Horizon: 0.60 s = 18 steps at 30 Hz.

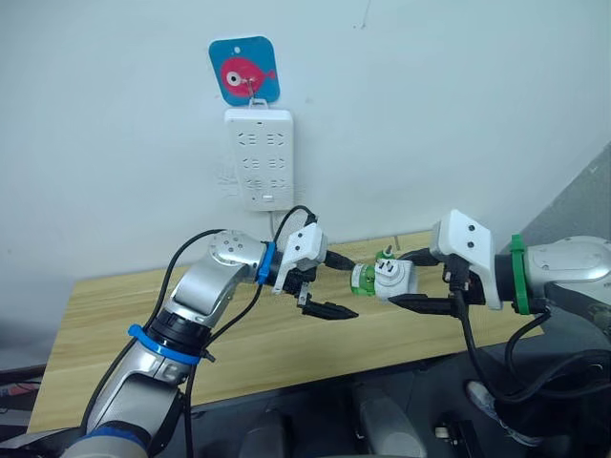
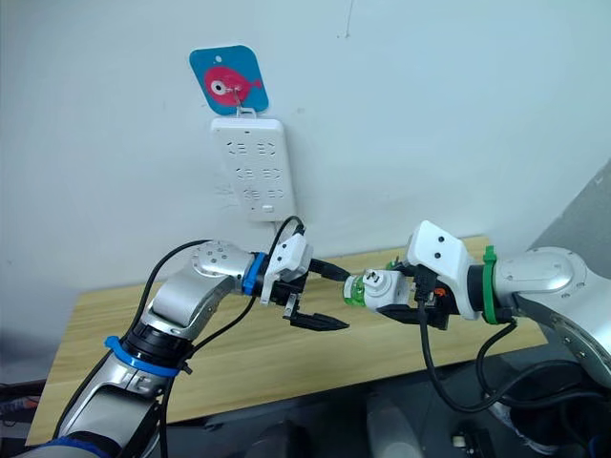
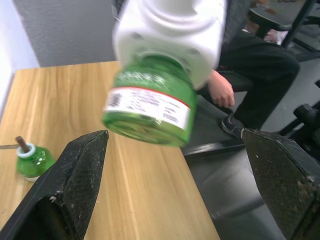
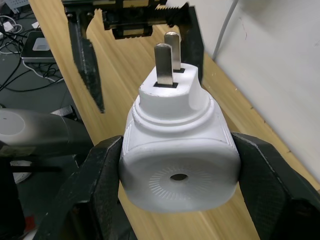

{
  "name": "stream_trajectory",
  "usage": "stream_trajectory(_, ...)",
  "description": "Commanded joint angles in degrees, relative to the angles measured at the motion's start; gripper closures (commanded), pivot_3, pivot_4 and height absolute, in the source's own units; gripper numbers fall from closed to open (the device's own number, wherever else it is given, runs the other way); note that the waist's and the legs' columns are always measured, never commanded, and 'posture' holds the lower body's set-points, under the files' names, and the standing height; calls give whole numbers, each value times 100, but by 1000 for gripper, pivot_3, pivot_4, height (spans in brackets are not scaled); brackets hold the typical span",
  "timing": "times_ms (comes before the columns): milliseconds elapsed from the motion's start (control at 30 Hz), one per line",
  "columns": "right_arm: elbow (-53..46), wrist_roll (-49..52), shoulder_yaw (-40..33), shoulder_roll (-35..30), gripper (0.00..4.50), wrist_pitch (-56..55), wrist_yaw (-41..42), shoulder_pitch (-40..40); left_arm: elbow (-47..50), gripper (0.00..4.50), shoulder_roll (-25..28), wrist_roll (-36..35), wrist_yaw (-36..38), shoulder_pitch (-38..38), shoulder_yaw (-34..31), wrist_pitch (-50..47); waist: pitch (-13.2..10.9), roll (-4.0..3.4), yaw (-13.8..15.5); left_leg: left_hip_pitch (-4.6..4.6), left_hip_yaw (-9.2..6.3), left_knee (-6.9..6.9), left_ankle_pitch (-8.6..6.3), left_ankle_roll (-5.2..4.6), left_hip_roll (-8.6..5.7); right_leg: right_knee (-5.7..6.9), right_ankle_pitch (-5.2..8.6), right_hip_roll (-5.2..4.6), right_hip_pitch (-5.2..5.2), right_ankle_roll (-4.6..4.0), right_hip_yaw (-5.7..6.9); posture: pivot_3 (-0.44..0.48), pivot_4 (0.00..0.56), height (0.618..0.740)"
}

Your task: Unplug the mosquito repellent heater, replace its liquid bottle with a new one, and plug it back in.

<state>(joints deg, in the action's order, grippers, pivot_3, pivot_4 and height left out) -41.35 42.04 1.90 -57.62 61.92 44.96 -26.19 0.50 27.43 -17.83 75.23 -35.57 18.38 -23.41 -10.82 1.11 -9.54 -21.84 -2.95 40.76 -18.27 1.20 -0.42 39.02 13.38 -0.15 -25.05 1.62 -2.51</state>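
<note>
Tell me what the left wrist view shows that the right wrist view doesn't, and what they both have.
Left wrist view alone: the green bottle screwed into the heater, its label readable, a second green bottle standing on the wooden table, and a seated person beyond the table edge.

Right wrist view alone: the two plug prongs, the round vent hole, and the right gripper shut on the heater's sides.

Both: the mosquito repellent heater, the table, and the left gripper with its jaws open.
</note>
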Motion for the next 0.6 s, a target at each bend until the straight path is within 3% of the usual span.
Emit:
stream_trajectory(33, -127, 38, -40, 11, 1529, 8, -43, -150, 179, 0, -57, -72, -22, -139, -8, -25, 0, -1, -2, 0, 0, 0, 0, 0, 0, 0, 0, 0, 0, 0, 0, -265, 136, 740)
stream_trajectory(333, -155, 29, 90, 27, 1529, 21, -26, -270, 162, 0, -157, -18, 123, -251, 186, 8, 0, -1, -4, 0, 1, 0, 0, 0, 0, 0, 0, 1, 0, 0, -1, -265, 140, 740)
stream_trajectory(433, -165, 34, 91, 27, 1529, 19, -2, -293, 105, 588, -165, -17, 147, -281, 194, 5, 0, -1, -5, 0, -1, 0, 0, 0, 0, 0, 0, 1, 0, 0, 0, -267, 141, 740)
stream_trajectory(600, -221, 26, 75, 22, 1530, -49, 80, -287, 40, 2058, -205, 2, 121, -288, 198, 32, 0, -1, -5, 1, 0, 0, 0, 0, 0, -1, 0, 1, 0, 0, 0, -269, 141, 740)
